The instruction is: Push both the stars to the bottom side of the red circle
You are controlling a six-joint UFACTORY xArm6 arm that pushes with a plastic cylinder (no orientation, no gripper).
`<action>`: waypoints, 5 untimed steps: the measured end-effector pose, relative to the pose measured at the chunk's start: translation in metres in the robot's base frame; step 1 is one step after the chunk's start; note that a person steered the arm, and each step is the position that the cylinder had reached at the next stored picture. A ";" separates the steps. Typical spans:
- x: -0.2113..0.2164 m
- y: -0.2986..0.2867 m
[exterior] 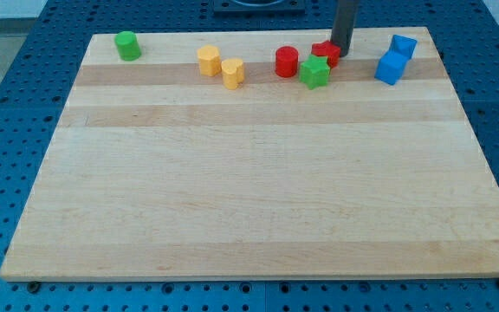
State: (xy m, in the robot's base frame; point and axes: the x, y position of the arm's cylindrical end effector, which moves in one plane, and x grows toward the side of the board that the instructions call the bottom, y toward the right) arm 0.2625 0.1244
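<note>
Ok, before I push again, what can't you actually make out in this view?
- Red star: its right side hides part of my tip, so contact cannot be confirmed.
- Rod: cut off by the view's top edge.
- Green star against the red star: too tight to tell touching from apart.

I have only one camera view here. It looks down at a slant from in front of and above the table (pixel 258 191), facing across it toward the far edge at the view's top. It stands far enough back that nearly the whole wooden top fits in frame, with blue perforated floor (pixel 7 104) showing on every side. My rod enters from the view's top edge, my tip (pixel 341 52) near that far edge.
</note>
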 end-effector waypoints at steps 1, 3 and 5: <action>0.028 -0.016; 0.097 -0.032; 0.100 0.070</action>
